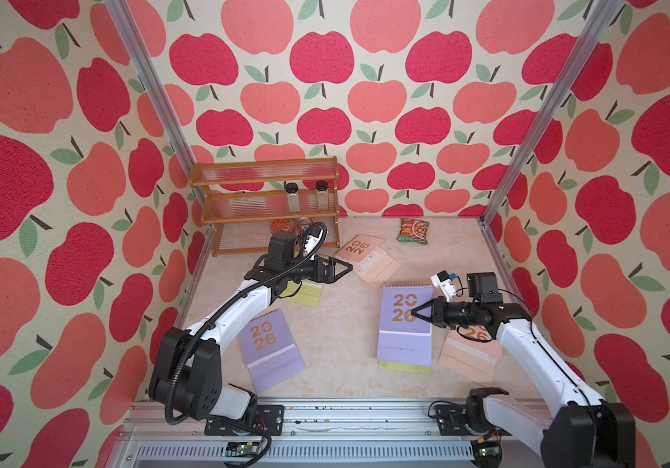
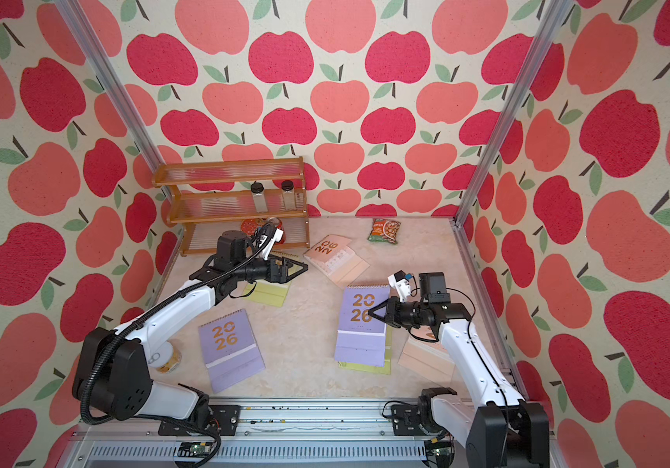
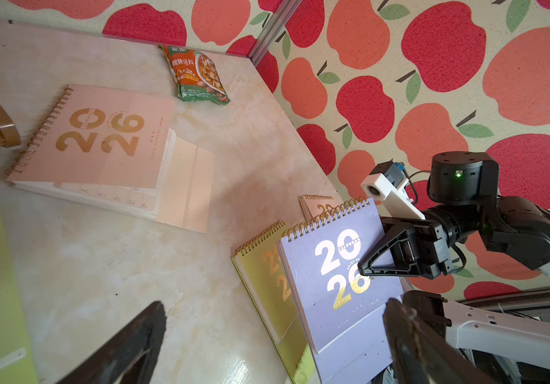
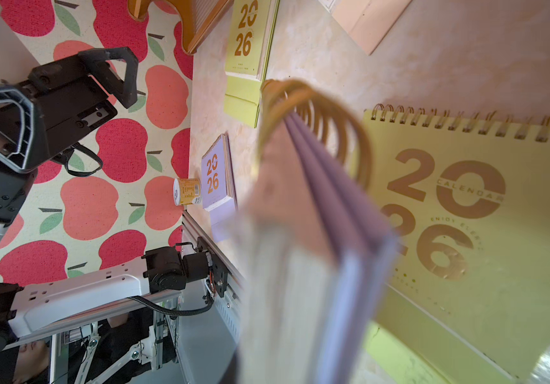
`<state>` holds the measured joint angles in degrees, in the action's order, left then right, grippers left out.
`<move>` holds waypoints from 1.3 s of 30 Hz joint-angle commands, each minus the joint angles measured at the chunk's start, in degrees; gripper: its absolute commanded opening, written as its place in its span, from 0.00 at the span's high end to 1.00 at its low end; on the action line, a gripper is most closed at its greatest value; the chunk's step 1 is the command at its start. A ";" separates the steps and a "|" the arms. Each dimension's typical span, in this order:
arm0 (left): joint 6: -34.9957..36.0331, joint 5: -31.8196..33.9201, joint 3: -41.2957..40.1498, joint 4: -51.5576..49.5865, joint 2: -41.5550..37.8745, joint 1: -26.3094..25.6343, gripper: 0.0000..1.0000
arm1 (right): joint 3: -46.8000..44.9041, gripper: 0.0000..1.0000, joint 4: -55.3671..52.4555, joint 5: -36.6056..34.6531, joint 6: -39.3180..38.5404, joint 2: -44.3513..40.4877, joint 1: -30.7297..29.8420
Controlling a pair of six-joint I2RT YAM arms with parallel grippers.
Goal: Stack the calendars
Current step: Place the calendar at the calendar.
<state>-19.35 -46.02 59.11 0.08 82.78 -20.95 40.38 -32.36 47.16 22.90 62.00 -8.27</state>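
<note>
Right gripper [image 1: 420,314] is clamping shut on the side edge of a lilac spiral-bound desk calendar with gold "20 26" numerals [image 1: 404,344]; in the left wrist view this calendar [image 3: 343,299] is tilting, its gold coil edge raised. Directly beneath it a yellow-green spiral-bound calendar [image 3: 267,282] is lying flat on the beige marbled tabletop [image 1: 337,324], showing only as a thin strip [image 1: 404,367] in a top view. Whether the lilac one's lower edge is touching it, cannot tell. A second peach-pink calendar [image 1: 467,356] is lying just beside that pair, partly under the right arm. Left gripper [image 1: 341,269] is hovering with jaws spread wide and nothing between them; its dark fingers [image 3: 134,339] are framing tabletop and parts of the lilac and yellow-green calendars in the left wrist view. Below the left arm a second yellow-green calendar [image 1: 305,293] is lying flat, near the brown wooden three-tier rack [image 1: 264,202]. A peach-pink spiral-bound calendar [image 1: 359,251] is lying just beyond the left gripper's tip, pages fanning out slightly. A second lilac calendar [image 1: 270,348] is lying alone, nearer the left arm's base. A green snack packet [image 1: 413,231] is sitting by the back wall, close to a peach-pink calendar.
</note>
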 commanded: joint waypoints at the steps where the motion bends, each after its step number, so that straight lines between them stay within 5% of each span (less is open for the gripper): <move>1: 1.53 -1.44 0.93 2.64 -0.25 -0.23 0.01 | -0.98 1.00 -2.97 3.03 -3.54 1.60 1.73; 10: -0.25 -3.28 -1.00 5.76 -1.39 -0.14 0.01 | -2.02 1.00 1.66 1.67 -4.25 10.16 2.18; 39: 0.02 -3.68 -3.12 6.08 -3.20 -0.14 0.01 | -1.97 1.00 3.13 -2.11 -5.28 17.07 2.64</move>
<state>-19.64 -48.49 56.45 5.04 80.97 -20.95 38.54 -29.61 45.54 18.98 78.15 -5.91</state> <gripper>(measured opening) 0.992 0.138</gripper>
